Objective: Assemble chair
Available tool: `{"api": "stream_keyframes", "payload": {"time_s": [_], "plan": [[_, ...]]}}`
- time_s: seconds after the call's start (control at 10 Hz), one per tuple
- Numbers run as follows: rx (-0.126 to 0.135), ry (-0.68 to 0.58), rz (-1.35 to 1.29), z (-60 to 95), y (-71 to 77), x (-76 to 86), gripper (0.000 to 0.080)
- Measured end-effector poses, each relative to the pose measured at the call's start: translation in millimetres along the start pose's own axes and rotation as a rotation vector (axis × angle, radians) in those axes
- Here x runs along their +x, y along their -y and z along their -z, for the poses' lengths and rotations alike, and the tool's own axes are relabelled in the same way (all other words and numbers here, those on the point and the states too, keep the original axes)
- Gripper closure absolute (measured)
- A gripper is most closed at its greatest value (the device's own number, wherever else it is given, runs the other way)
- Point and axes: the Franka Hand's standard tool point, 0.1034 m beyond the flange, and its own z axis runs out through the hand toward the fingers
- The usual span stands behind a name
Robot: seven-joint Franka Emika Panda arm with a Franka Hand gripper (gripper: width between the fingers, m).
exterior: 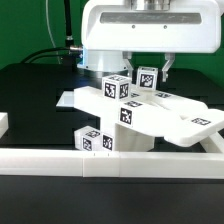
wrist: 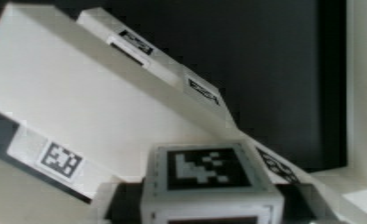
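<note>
The chair's white tagged parts lie piled mid-table in the exterior view: a flat panel (exterior: 190,124) on the exterior view's right, a tagged bar (exterior: 126,112) across the pile, a tagged block (exterior: 113,89) on top and another tagged piece (exterior: 96,141) below. My gripper (exterior: 148,70) hangs under the white arm, over the back of the pile, at a small tagged block (exterior: 147,79). In the wrist view my gripper (wrist: 206,195) is shut on this white block (wrist: 206,168), with a dark finger (wrist: 137,198) on each side. Beyond it lies a large tilted white panel (wrist: 109,105) with tags along its edge.
The plain low white border wall (exterior: 110,166) runs along the front, with a short piece (exterior: 3,125) at the exterior view's left. The table (exterior: 40,90) is black. A black cable (exterior: 66,25) hangs behind the arm.
</note>
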Motion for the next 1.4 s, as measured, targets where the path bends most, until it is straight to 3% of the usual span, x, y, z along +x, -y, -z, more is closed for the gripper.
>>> {"api": "stream_keyframes", "payload": {"time_s": [0.3,0.6,1.4], "plan": [[0.022,0.002,-0.275,-0.5,-2.4,0.0,0.0518],[0.061,-0.043,-0.551,-1.0,-2.3,3.6,0.0518],[0.080,-0.026,-1.028,-1.1,0.5,3.6,0.0517]]}}
